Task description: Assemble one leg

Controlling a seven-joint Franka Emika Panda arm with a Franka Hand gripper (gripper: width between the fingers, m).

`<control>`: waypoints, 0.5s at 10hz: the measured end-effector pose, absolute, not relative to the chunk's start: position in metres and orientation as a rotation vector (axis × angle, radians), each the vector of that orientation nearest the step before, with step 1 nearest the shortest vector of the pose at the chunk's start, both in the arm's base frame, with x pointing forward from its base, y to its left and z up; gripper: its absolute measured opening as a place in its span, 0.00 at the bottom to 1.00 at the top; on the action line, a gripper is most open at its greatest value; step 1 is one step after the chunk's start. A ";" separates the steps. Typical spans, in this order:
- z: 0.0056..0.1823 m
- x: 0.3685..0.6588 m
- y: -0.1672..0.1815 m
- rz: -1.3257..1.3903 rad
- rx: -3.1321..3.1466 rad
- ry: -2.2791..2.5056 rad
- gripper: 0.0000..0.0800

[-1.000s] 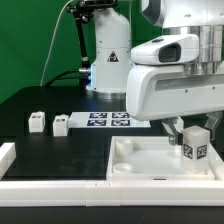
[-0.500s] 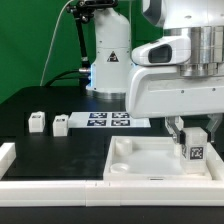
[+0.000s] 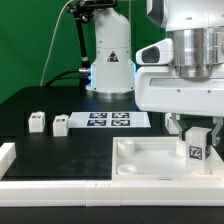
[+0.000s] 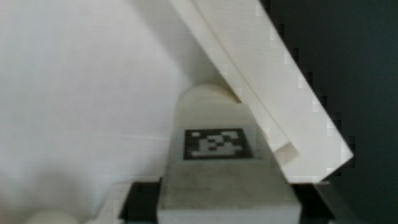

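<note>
My gripper [image 3: 195, 128] is shut on a leg [image 3: 196, 146], a small white post with a black-and-white tag on its face. I hold it upright over the right corner of the large white tray-like piece [image 3: 150, 162]. In the wrist view the leg [image 4: 219, 165] sits between the dark fingers [image 4: 143, 203], close to the tray's raised rim [image 4: 267, 80]. Two more legs [image 3: 37, 122] [image 3: 61, 125] stand on the black table at the exterior view's left.
The marker board [image 3: 110, 119] lies on the table behind the tray. A white rail [image 3: 40, 183] runs along the front edge. The arm's white base [image 3: 108, 55] stands at the back.
The gripper with the leg has turned, with hardly any shift, over the tray's right corner.
</note>
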State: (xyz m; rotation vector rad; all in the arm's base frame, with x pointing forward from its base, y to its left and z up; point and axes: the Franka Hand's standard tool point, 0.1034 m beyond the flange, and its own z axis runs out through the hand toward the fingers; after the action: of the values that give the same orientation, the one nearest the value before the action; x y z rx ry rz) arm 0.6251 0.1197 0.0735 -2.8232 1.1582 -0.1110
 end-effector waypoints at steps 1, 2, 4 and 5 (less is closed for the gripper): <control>0.073 0.625 0.120 -0.103 -2.749 1.316 0.36; 0.074 0.625 0.120 -0.097 -2.694 1.411 0.36; 0.074 0.626 0.119 -0.075 -2.557 1.612 0.36; 0.074 0.626 0.119 -0.070 -2.523 1.660 0.36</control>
State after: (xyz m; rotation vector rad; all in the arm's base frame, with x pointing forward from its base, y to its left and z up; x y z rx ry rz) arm 0.6259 0.1188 0.0740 -2.5233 1.6605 -0.0699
